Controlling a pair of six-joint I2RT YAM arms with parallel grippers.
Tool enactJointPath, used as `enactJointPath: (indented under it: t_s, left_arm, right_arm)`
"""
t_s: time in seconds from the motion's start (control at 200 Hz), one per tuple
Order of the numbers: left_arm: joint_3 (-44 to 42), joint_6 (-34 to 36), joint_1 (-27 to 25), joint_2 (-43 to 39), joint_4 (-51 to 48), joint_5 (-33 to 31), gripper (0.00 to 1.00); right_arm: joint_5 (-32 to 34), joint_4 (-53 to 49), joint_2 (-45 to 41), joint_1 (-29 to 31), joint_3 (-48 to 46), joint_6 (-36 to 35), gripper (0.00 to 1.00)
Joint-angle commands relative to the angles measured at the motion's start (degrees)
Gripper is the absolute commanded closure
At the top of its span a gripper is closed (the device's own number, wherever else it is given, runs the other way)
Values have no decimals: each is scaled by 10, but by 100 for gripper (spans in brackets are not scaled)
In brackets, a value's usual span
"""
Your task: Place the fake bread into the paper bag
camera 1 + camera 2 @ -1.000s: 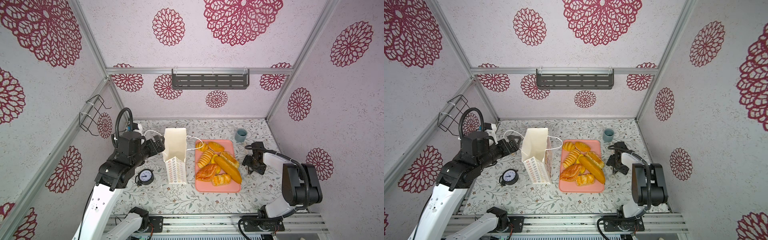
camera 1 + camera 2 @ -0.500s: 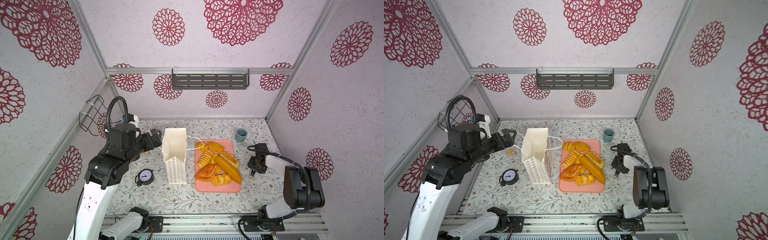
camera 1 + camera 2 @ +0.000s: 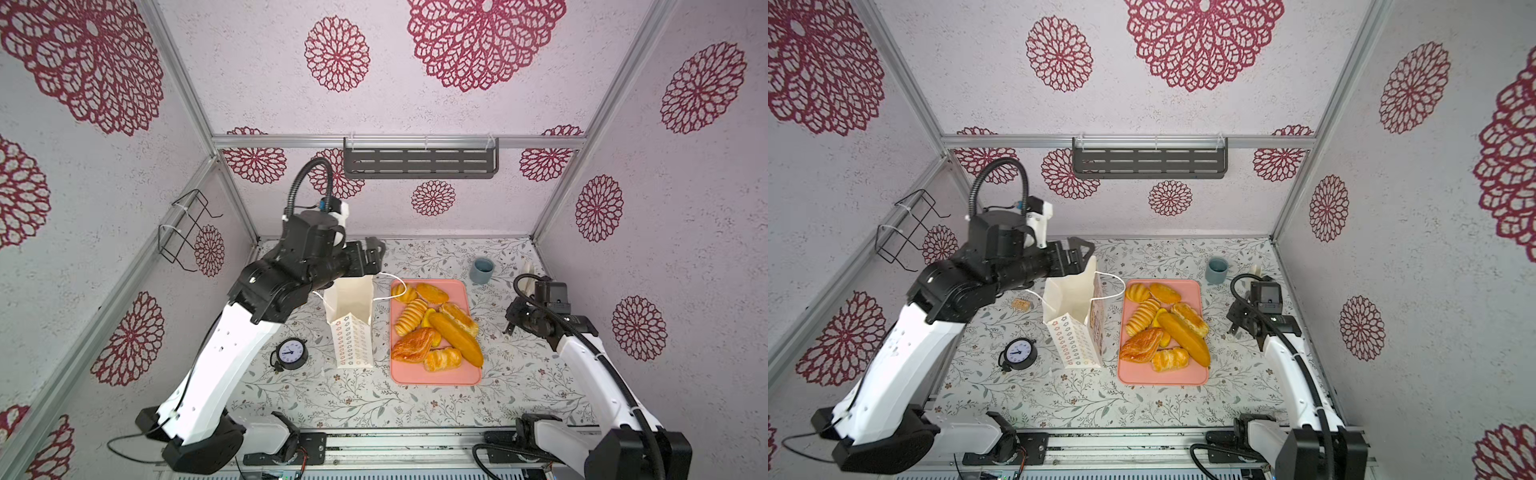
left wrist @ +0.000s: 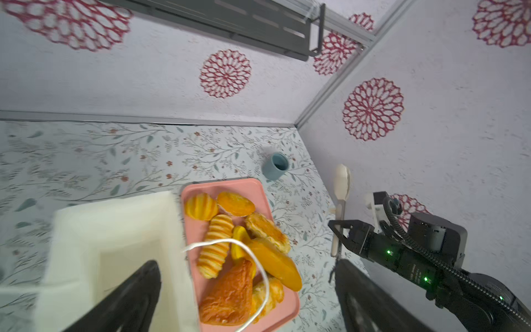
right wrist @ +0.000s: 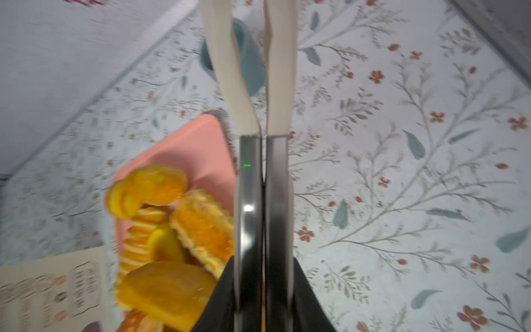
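Several pieces of glossy golden fake bread (image 3: 455,338) (image 3: 1183,338) (image 4: 273,264) lie on a pink tray (image 3: 436,376). Left of the tray the white paper bag (image 3: 349,307) (image 3: 1071,303) (image 4: 115,230) stands upright with its mouth open. My left gripper (image 3: 372,257) (image 3: 1077,253) (image 4: 247,299) hangs open above the bag's far rim, holding nothing. Right of the tray, my right gripper (image 3: 509,322) (image 3: 1233,322) (image 5: 263,301) is shut on metal tongs (image 5: 250,186) (image 4: 342,184) with cream tips, which point toward the far wall.
A blue cup (image 3: 481,269) stands beyond the tray's far right corner. A small black clock (image 3: 291,351) sits left of the bag, and a small tan cracker-like piece (image 3: 1022,304) lies behind it. A wire basket (image 3: 183,232) hangs on the left wall, a grey shelf (image 3: 419,162) on the back wall.
My left arm has risen and swung right, bringing its open gripper over the bag. My right gripper has closed on the tongs beside the tray.
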Motion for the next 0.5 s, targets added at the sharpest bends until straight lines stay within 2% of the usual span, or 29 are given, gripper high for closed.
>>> enactJointPath:
  t_s: [0.0,0.22,0.37,0.495]
  left_arm:
    - [24,-23,-18,51,89,85,3]
    - [39,-42,-45,128,190,182,3]
    - [13,-69,-55,152,286,265,3]
    - [0,-84,-65,169,358,310,3]
  right_arm:
    - [-157,45,-37,13,44,8,80]
    - [-327,131,-73,32,89,61,82]
    - [-394,209,-88,34,101,119,82]
    - [-434,284,-86,37,100,177,82]
